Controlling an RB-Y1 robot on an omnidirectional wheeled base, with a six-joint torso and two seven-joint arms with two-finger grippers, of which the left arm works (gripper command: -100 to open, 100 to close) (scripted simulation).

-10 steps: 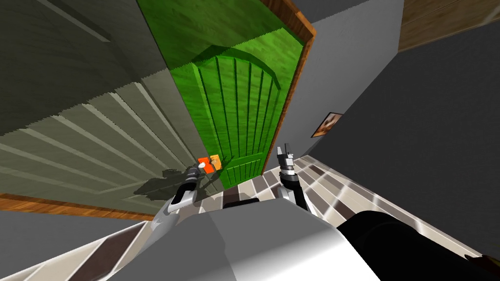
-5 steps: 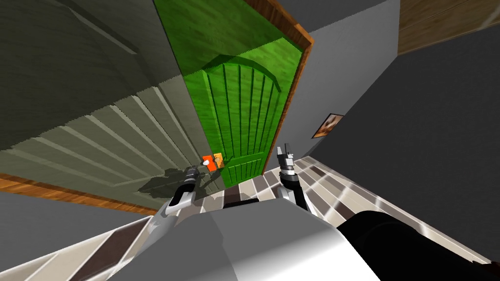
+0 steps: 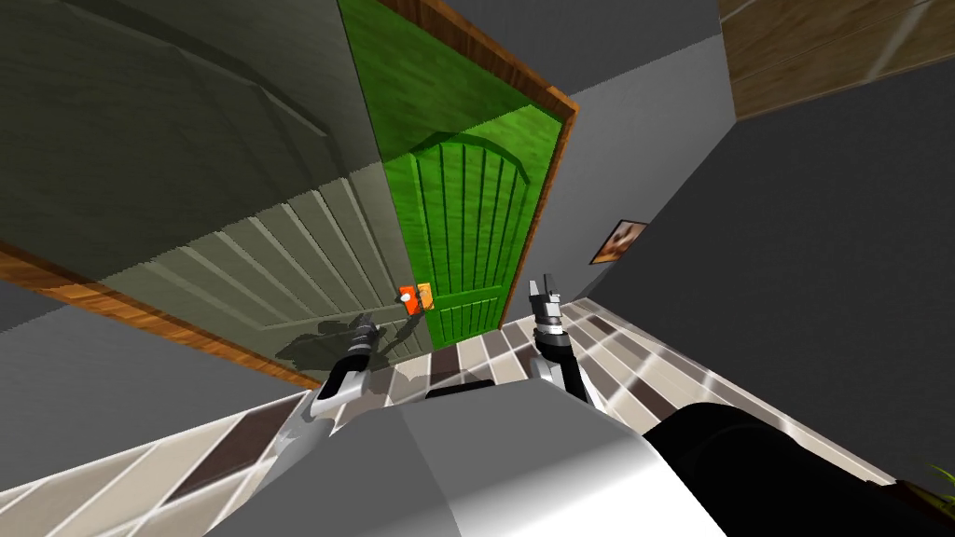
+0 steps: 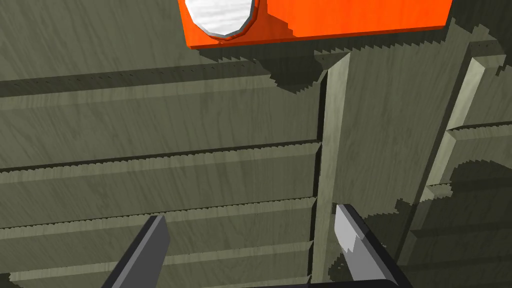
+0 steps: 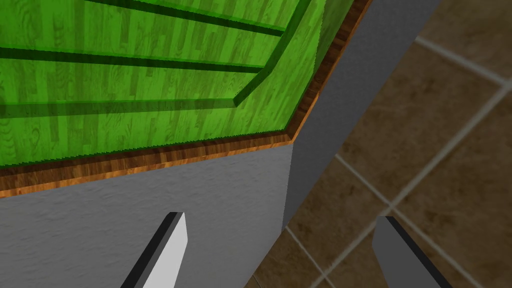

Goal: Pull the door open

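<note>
Left gripper (image 4: 250, 250): 2 fingers (image 4: 150, 252) released, spread wide, nothing between them. Tips point at the slatted face of the olive-grey door (image 4: 150, 125); cannot tell if they touch it. 1 fingertip sits beside a vertical rail of the panelling.

Beyond the fingertips, further along the slats: orange handle plate (image 4: 350, 15) with a white knob (image 4: 220, 15) set in it, apart from both fingers.

Head view: left gripper (image 3: 362, 328) is low against the door leaf, its shadow on the slats. The handle plate (image 3: 408, 296) is just past the fingers, at the leaf's free edge, on the side toward the right gripper (image 3: 544, 294).

Right gripper (image 5: 285, 250): 2 fingers spread, empty, raised over the striped floor (image 3: 606, 345). Ahead of them is a grey wall (image 5: 150, 210), then a wooden frame (image 5: 150, 162) around a green door (image 5: 125, 75).
</note>
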